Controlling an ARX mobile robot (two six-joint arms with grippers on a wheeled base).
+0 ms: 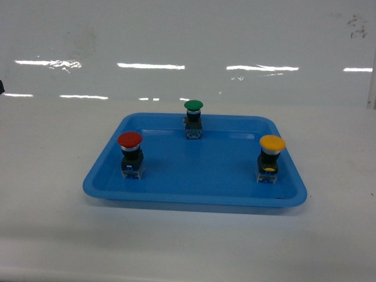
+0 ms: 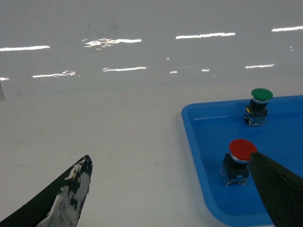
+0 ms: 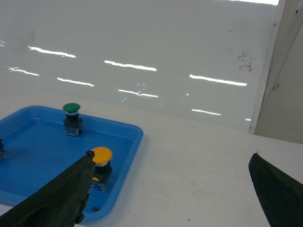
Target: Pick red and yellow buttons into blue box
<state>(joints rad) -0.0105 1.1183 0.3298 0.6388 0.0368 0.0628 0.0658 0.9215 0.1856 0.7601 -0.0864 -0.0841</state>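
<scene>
The red button (image 1: 130, 154) stands upright at the left of a shallow blue tray (image 1: 194, 188), and the yellow button (image 1: 271, 157) stands at its right. In the left wrist view my left gripper (image 2: 169, 157) is open over bare white table left of the tray, with its right finger overlapping the red button (image 2: 239, 158). In the right wrist view my right gripper (image 3: 173, 153) is open over the table right of the tray, its left finger beside the yellow button (image 3: 101, 163). Neither gripper holds anything or shows in the head view. The blue box is the tray in view.
A green button (image 1: 193, 117) stands at the tray's back middle. The tray lies on a white table (image 1: 53, 247) before a glossy white wall (image 1: 188, 47). A pale upright panel (image 3: 281, 71) rises at the far right in the right wrist view.
</scene>
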